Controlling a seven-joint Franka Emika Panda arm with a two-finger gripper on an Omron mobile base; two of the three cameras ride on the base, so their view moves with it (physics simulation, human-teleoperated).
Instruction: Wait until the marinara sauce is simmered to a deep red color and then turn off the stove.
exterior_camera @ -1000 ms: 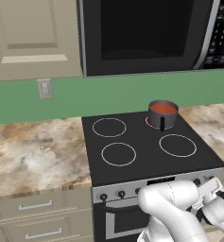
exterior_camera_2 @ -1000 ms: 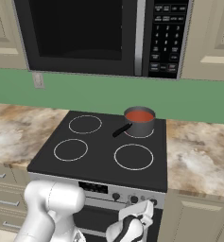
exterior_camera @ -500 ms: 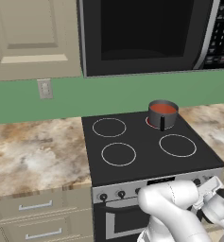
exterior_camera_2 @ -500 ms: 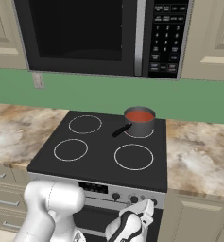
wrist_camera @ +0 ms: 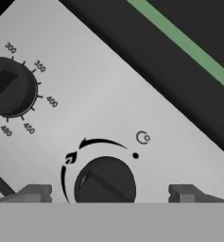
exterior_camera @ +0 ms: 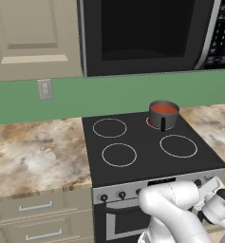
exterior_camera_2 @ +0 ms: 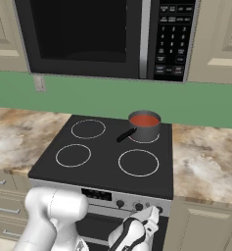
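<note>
Wide-open gripper (wrist_camera: 108, 193) brackets the burner knob (wrist_camera: 105, 182) at lower centre; next, close and twist the stove (exterior_camera: 147, 147) off.

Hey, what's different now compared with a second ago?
The gripper has edged up toward the knobs on the stove front, jaws open, holding nothing. In the hand view its fingertips flank a knob. The saucepan and sauce look unchanged.
</note>
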